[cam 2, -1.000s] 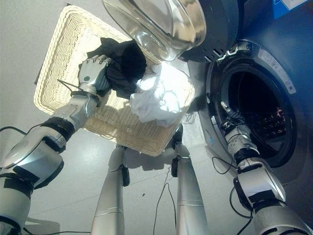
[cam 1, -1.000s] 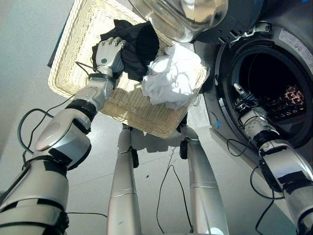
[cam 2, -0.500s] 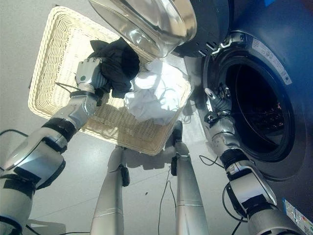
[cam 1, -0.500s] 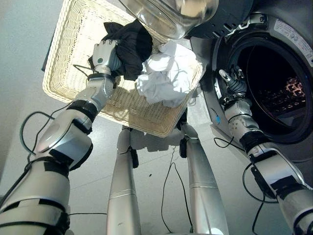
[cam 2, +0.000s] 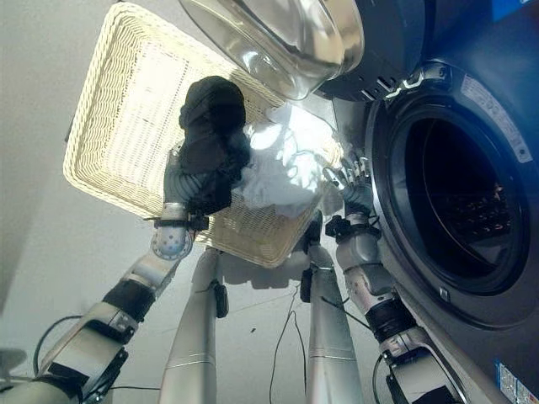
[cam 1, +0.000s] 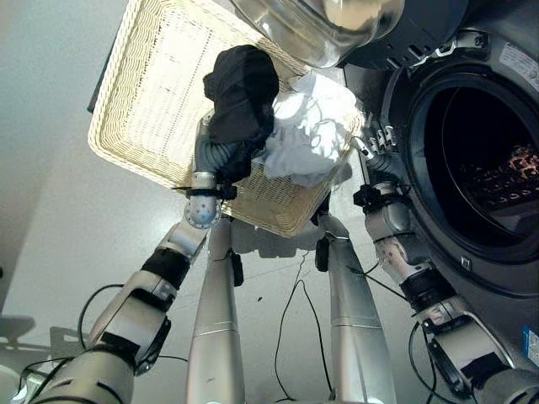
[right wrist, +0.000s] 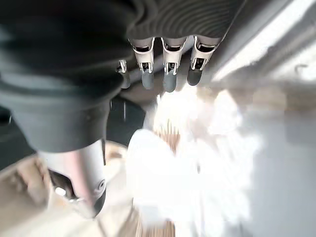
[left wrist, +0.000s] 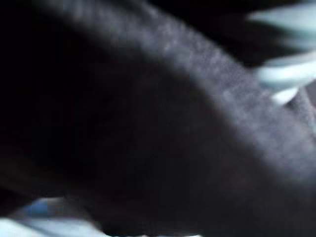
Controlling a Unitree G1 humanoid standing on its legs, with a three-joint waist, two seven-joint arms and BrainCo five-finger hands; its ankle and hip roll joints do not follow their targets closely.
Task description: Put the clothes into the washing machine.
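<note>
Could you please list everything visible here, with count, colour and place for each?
Wicker basket: one, cream, on the floor to the left of the washing machine.
Black garment: one, black, bunched in the left hand, raised over the basket.
White garment: one, white, heaped in the basket's corner nearest the machine.
Washing machine: one, dark blue-grey, on the right, drum open.
Machine door: one, glass with a silver rim, swung open above the basket.
Floor: light grey.
Left hand: one, wrapped in the black garment.
Right hand: one, fingers straight, between the basket and the drum opening, empty.
</note>
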